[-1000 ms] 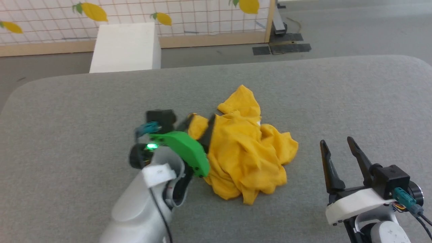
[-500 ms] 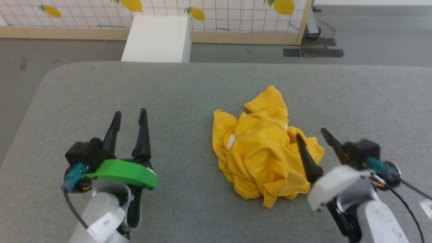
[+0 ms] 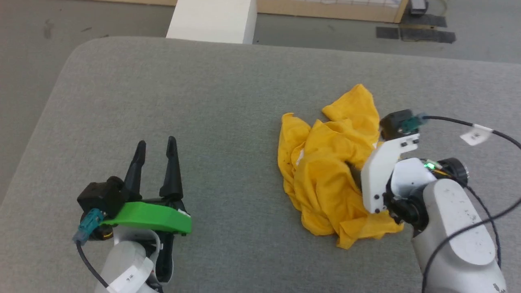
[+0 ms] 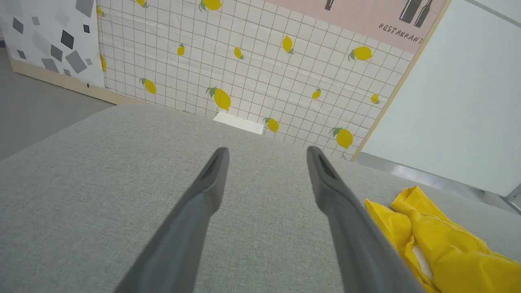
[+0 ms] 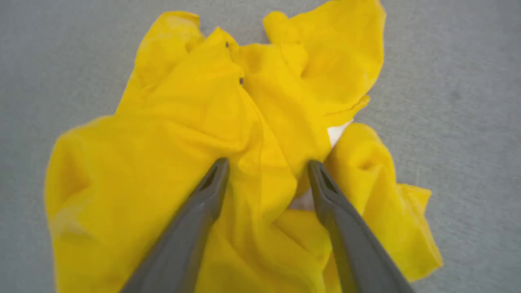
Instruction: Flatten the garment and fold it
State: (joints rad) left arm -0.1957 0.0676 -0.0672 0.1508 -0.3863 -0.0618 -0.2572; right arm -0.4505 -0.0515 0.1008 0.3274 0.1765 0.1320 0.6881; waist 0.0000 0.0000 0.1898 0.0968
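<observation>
The left gripper (image 3: pixel 156 141) shows in the head view at the lower left, its two dark fingers spread and pointing up the picture over bare grey table (image 3: pixel 203 101), well apart from the garment (image 3: pixel 325 179). The garment lies right of the table's middle as a bright yellow, loosely crumpled heap, deeply creased, with one lobe pushed out toward the far edge and a ragged hem toward the near edge; a small white patch (image 3: pixel 300 154) peeps from a fold on its left part. The right gripper (image 3: pixel 353 173) reaches into the heap from the right, its white mount covering most of the fingers, so this view does not tell how they stand. A white box (image 3: pixel 211 20) stands on the floor past the table's far edge. In the left wrist view the two fingers stand wide apart with nothing between them but grey cloth surface, the yellow heap lies at the lower right, and a tiled wall printed with lemons (image 4: pixel 244 61) rises behind. In the right wrist view the fingers are spread just over the heap, a raised yellow fold running between them, though whether the tips touch it cannot be told; white shows in a gap beside the right finger, and a few tiny dark specks dot the upper folds.
</observation>
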